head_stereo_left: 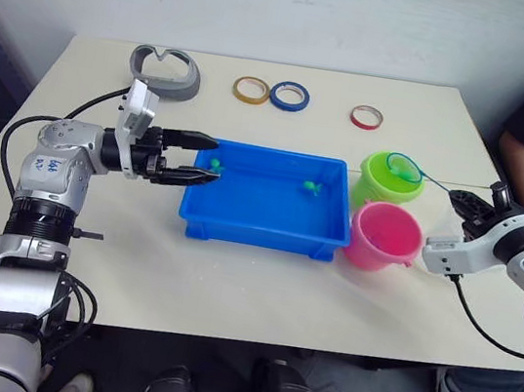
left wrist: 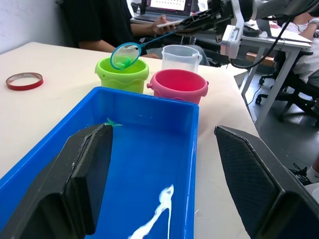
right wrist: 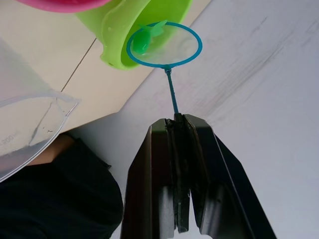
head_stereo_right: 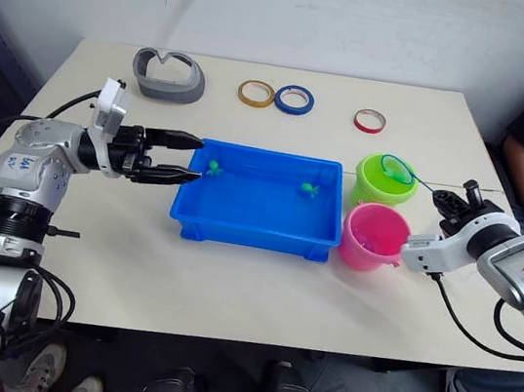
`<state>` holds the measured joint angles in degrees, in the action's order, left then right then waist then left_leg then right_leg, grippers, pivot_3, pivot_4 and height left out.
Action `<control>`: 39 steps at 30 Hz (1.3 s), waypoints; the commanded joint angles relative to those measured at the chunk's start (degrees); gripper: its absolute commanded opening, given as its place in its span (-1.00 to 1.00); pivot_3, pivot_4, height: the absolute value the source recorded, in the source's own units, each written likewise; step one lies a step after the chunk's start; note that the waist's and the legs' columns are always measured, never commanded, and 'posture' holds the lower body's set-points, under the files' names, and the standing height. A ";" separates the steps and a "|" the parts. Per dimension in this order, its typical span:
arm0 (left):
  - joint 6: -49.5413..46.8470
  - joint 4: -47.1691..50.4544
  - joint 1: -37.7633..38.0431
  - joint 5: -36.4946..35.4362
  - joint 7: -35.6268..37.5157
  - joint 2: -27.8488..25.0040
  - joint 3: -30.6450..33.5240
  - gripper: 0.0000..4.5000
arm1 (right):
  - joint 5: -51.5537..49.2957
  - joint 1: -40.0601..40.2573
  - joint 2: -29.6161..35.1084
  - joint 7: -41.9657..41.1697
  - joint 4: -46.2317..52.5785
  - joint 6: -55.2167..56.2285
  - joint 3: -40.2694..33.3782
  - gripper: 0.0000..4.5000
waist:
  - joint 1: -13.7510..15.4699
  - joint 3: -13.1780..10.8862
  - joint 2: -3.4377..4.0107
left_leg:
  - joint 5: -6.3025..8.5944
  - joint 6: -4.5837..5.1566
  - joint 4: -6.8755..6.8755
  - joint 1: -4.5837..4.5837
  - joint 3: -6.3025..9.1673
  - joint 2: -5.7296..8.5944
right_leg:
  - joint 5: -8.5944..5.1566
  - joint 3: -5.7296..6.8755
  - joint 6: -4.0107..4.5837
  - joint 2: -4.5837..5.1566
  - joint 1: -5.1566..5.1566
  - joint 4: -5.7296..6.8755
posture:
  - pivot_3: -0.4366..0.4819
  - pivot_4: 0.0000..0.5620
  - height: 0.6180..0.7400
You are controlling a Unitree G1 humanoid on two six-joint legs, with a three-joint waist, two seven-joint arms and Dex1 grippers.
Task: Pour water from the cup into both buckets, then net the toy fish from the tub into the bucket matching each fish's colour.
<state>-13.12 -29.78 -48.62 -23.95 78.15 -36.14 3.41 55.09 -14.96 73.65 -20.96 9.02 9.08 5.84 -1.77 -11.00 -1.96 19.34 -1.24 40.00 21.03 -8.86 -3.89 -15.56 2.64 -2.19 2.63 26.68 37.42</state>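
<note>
One green fish [right wrist: 144, 39] sits in the net [right wrist: 164, 45] pinched by the right gripper [right wrist: 178, 130] above the green bucket [head_stereo_left: 390, 179]; tipping off-centre could drop it onto the desk [head_stereo_left: 230, 280].

Blue tub [left wrist: 149, 164] between spread left gripper [left wrist: 164, 184] fingers [left wrist: 84, 179]. Beyond its far rim, green bucket [left wrist: 122, 74] and pink bucket [left wrist: 178, 85] side by side; net [left wrist: 124, 55] with green fish over the green one; clear cup [left wrist: 180, 57] behind.

Glossy plastic tub [head_stereo_left: 238, 222] and buckets [head_stereo_left: 382, 238], clear plastic cup [left wrist: 180, 58], matt tabletop [head_stereo_left: 230, 280].
</note>
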 commanded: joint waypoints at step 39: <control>-1.99 6.00 7.54 -0.37 -2.36 -9.65 5.94 0.60 | -17.13 -11.10 -16.12 -14.77 5.10 1.33 -0.59 -1.00 | -0.22 0.00 0.00 | -0.01 0.01 0.02 -0.11 -0.06 0.01 | -0.01 0.11 0.02 -0.04 0.01 0.17 | -0.05 -0.47 0.79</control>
<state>-14.92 -26.75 -41.31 -23.19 76.28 -44.31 7.08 37.28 -24.73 57.46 -36.66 14.23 8.99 5.23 -1.99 -11.00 -1.96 19.33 -1.23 40.03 20.93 -8.90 -3.89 -15.57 2.75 -2.17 2.59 26.68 37.60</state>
